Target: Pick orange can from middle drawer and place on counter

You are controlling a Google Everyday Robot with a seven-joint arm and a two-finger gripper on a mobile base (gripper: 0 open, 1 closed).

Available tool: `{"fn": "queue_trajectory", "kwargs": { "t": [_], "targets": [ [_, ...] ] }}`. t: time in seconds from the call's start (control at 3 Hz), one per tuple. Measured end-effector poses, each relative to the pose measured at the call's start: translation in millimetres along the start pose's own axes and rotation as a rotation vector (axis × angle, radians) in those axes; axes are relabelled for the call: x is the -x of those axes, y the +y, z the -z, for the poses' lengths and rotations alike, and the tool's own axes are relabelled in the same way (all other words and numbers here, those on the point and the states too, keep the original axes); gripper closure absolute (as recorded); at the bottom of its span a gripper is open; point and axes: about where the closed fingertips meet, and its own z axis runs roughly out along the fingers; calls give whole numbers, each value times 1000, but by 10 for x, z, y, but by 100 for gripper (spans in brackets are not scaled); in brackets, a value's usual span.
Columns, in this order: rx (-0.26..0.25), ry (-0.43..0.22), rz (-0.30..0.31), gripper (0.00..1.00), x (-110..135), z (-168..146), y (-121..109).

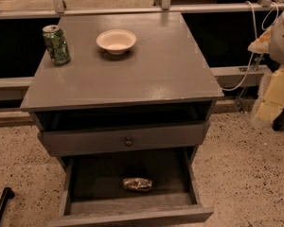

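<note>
The orange can lies on its side on the dark floor of the middle drawer, near the front wall and slightly right of centre. The drawer is pulled out wide below the closed drawer front with a round knob. The counter is the grey cabinet top above. My gripper is open at the right edge of this view. A pale rounded shape at the right edge may be part of my arm. Nothing touches the can.
A green patterned can stands upright at the counter's back left. A white bowl sits at the back middle. White cables and yellowish objects are to the right of the cabinet. A black bar lies on the speckled floor at lower left.
</note>
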Motion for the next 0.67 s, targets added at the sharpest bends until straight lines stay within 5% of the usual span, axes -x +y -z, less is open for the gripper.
{"fn": "queue_trajectory", "kwargs": {
  "t": [0.67],
  "targets": [
    [-18, -2, -4, 0, 31, -184, 5]
  ]
}}
